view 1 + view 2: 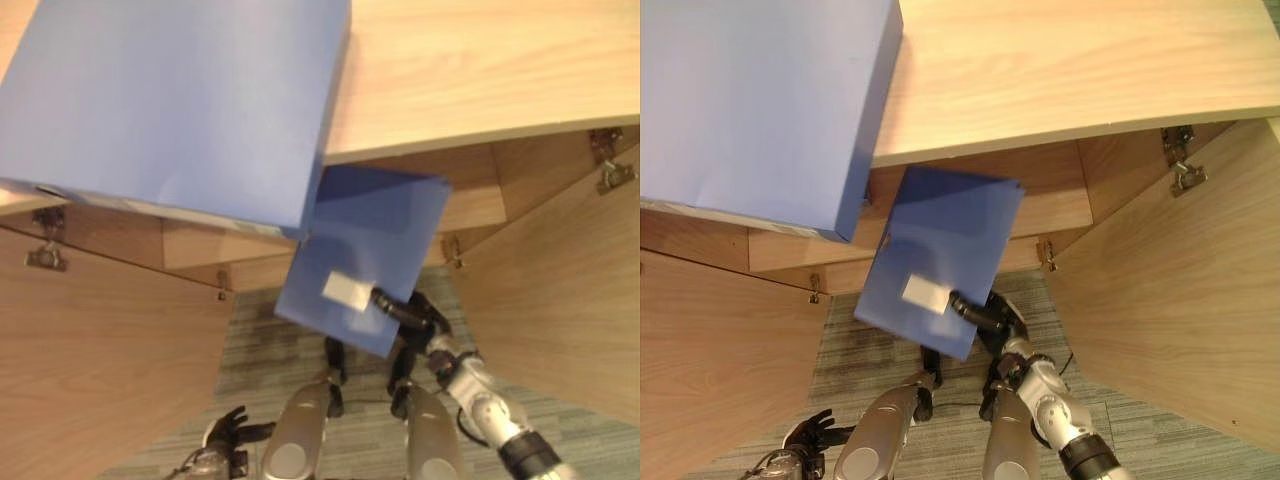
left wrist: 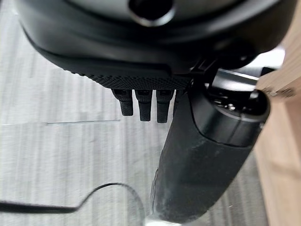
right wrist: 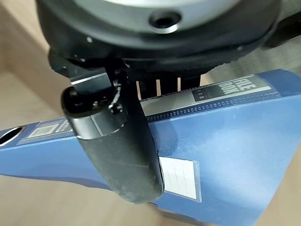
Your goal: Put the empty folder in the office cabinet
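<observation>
A blue folder (image 1: 372,235) with a white label is tilted in the open front of the wooden cabinet (image 1: 480,70), its far edge under the cabinet top. My right hand (image 1: 418,318) is shut on its near lower corner. In the right wrist view the thumb (image 3: 117,141) lies across the folder's face (image 3: 230,155) and the fingers wrap behind its spine. My left hand (image 1: 228,432) hangs low by the left door, holding nothing, its fingers (image 2: 141,101) relaxed over the carpet.
A large blue folder (image 1: 170,100) lies on the cabinet top at the left and overhangs its front edge. The left door (image 1: 100,350) and the right door (image 1: 560,300) stand open on either side. Grey carpet (image 1: 270,340) lies below.
</observation>
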Motion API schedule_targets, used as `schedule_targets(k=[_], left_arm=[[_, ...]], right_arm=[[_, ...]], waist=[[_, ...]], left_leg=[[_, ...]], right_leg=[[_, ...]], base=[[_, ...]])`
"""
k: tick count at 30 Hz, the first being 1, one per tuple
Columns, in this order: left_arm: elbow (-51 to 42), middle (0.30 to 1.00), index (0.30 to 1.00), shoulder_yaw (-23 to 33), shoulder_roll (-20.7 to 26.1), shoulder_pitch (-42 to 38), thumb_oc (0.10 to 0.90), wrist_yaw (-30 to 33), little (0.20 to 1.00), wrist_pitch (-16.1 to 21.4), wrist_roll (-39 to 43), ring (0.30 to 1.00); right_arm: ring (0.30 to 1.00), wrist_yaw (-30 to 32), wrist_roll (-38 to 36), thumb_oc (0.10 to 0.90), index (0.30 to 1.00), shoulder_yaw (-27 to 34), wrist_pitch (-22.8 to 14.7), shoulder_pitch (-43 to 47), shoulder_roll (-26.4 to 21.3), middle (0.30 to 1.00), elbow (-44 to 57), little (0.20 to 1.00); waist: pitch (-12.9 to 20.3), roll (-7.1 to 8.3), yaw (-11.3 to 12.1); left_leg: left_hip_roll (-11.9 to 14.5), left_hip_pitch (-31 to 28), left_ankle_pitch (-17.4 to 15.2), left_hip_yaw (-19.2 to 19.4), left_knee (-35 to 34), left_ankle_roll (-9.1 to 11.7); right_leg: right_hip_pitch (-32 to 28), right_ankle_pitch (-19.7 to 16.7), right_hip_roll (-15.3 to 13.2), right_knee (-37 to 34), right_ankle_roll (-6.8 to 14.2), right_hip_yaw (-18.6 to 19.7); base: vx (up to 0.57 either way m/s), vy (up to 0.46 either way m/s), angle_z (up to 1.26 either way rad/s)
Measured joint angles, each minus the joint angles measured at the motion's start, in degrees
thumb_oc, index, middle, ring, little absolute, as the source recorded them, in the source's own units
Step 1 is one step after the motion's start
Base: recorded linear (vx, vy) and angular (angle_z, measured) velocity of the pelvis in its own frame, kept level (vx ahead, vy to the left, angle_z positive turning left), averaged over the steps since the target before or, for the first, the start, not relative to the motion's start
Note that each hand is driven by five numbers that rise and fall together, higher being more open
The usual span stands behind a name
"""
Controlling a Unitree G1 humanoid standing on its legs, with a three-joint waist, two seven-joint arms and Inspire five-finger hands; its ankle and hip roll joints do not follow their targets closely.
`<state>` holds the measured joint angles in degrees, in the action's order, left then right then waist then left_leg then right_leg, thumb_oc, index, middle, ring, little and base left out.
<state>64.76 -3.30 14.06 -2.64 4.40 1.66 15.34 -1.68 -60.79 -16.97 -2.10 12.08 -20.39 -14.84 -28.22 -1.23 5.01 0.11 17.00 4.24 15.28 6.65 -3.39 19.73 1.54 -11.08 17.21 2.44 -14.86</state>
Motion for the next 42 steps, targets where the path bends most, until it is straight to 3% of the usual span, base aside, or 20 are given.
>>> schedule_targets(k=[7, 15, 20, 26, 30, 35, 42], left_arm=[[-2.1, 0.9, 0.9, -1.4, 0.1, 0.5, 0.8, 0.1, 0.9, 0.0, 0.0, 0.9], [-5.3, 0.9, 0.9, -5.6, 0.2, -0.2, 0.8, 0.4, 0.9, 0.1, 0.3, 0.9], [-7.3, 0.9, 0.9, -8.8, 0.4, -0.9, 0.8, 1.6, 0.9, 0.2, 2.7, 0.9], [-8.5, 0.9, 0.9, -12.9, 0.8, -0.7, 0.8, 1.6, 0.9, 0.0, 6.5, 0.9], [-10.0, 0.9, 0.9, -14.6, 0.8, -0.3, 0.8, 1.5, 0.9, -0.1, 6.9, 0.9], [-11.7, 0.9, 0.9, -15.1, 0.9, -0.3, 0.8, 1.4, 0.9, -0.1, 7.0, 0.9], [-14.1, 0.9, 0.9, -16.3, 1.0, 0.2, 0.8, 1.7, 0.9, -0.5, 9.1, 0.9]], right_arm=[[0.3, 2.3, -3.6, 0.4, 0.3, 3.4, -3.3, 3.3, 0.9, 0.3, 1.1, 0.3], [0.3, 6.2, -8.0, 0.4, 0.3, 4.1, -8.6, 12.6, 4.9, 0.3, -1.6, 0.3], [0.3, 12.4, -11.4, 0.4, 0.3, 9.5, -12.6, 29.3, 6.0, 0.3, -17.3, 0.3], [0.3, 14.6, -14.5, 0.4, 0.3, 11.4, -12.5, 41.6, 3.9, 0.3, -34.0, 0.3], [0.3, 14.7, -16.0, 0.4, 0.3, 12.5, -12.3, 42.1, 5.1, 0.3, -35.7, 0.3], [0.3, 15.7, -17.0, 0.4, 0.3, 13.5, -12.8, 43.3, 6.5, 0.3, -35.6, 0.3], [0.3, 19.4, -17.0, 0.4, 0.3, 16.1, -19.8, 45.1, 10.6, 0.3, -31.6, 0.3]], waist=[[0.0, -0.21, -0.3], [-1.4, -3.06, -0.1], [-2.0, -4.48, 1.3], [-2.6, -5.88, 3.2], [-2.5, -6.21, 3.4], [-2.5, -6.28, 3.5], [-2.5, -6.56, 3.9]], left_leg=[[0.4, 2.6, 0.1, -0.1, 0.9, 0.4], [0.6, 3.8, -0.1, -0.2, 2.1, 0.7], [0.7, 7.4, -0.4, -0.6, 5.1, 0.9], [0.9, 12.8, -3.0, -1.5, 13.3, 0.5], [0.9, 15.5, -5.0, -1.8, 17.9, 0.5], [1.8, 22.5, -10.3, -1.6, 30.2, 0.2], [1.7, 25.9, -10.6, -1.9, 32.1, 0.1]], right_leg=[[3.8, 1.7, -0.1, 3.8, -1.3, 0.2], [5.5, 2.9, -0.3, 6.3, -2.0, 0.4], [9.3, 4.2, -1.1, 10.6, -2.8, 0.4], [14.0, 7.8, -3.1, 18.3, -3.8, 0.4], [16.2, 10.1, -4.2, 22.7, -4.5, 0.6], [22.7, 14.3, -5.6, 33.1, -4.8, 2.8], [26.1, 14.9, -6.0, 35.9, -4.9, 3.5]], base=[[0.01, -0.031, 0.01], [0.0, -0.002, 0.0], [-0.03, -0.021, 0.07], [-0.04, -0.012, 0.13], [-0.01, 0.001, 0.1], [0.0, -0.002, 0.02], [0.0, -0.001, 0.08]])
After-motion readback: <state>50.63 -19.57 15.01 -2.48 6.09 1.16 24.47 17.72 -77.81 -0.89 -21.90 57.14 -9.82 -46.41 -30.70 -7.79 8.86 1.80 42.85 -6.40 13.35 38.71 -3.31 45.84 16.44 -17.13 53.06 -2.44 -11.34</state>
